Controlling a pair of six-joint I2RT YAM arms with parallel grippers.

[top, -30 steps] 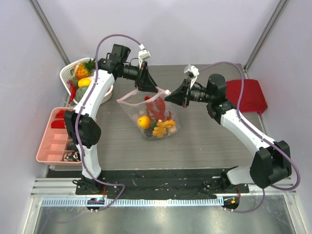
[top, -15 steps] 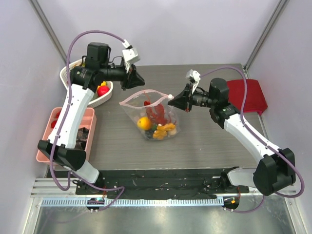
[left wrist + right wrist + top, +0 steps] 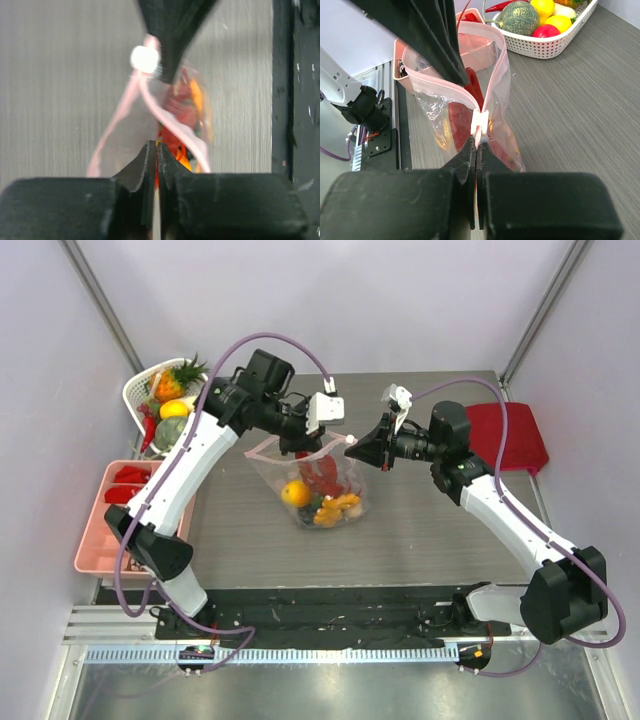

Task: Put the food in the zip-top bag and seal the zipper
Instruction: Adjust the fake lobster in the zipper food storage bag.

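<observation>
**Left arm back at the bag mouth; only the seal is left**

The left arm has swung back from the basket [image 3: 129, 396] and now reaches over the bag [image 3: 345, 490] again. Half a second ago it was just clear of it. The bag slumps between the two claws, its mouth still gaping.

The food is all inside the bag: the red lobster [image 3: 322, 472] and the smaller orange and yellow pieces below it. I see none loose beside the bag.

The right claw [image 3: 476, 145] stays clamped on the right end of the bag's mouth, just below the white slider [image 3: 480, 121]. The left claw [image 3: 155, 146] has its jaws pressed together over the bag's open mouth. I cannot tell whether plastic is caught between them.

The zipper [image 3: 440, 82] has its two lips well apart. I judge loading finished and closing about to start.
</observation>
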